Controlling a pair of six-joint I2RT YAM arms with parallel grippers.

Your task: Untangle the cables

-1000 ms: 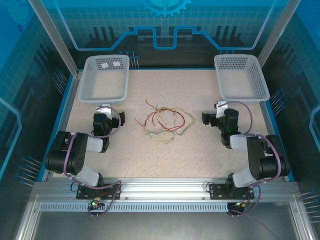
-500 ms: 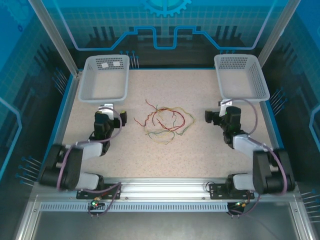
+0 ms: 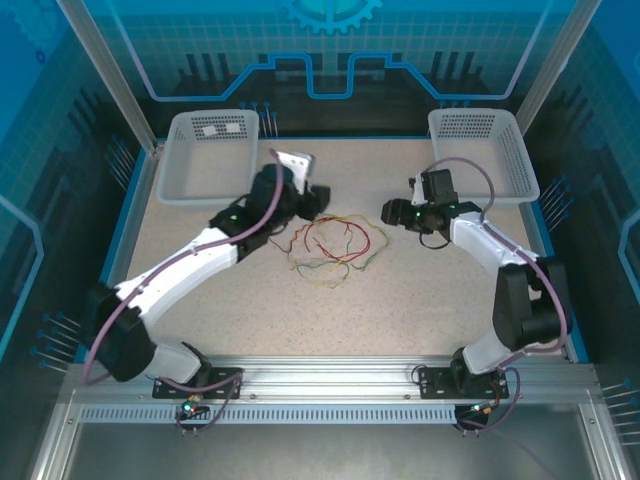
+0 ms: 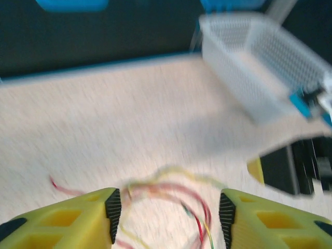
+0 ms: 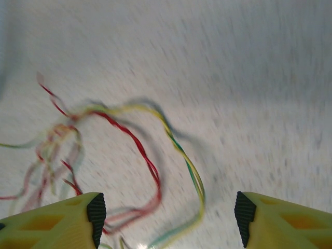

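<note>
Tangled thin red and yellow-green cables (image 3: 330, 245) are bunched mid speckled beige table (image 3: 420, 300), well off every edge. Flanking them, left gripper (image 3: 318, 197) and right gripper (image 3: 388, 212) are set with jaws partly open and nothing held, likely for opposite pulls.

Matt speckled tabletop (image 3: 420, 300); perforated plastic right basket (image 3: 523, 160); thin plastic-coated cables (image 3: 330, 262).

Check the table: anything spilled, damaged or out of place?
Nothing stands out. The red and yellow-green cables lie in one tangled heap mid-table, which is the job itself. The left basket and the right basket sit upright and square at the far corners. No spill or damage is visible.
</note>
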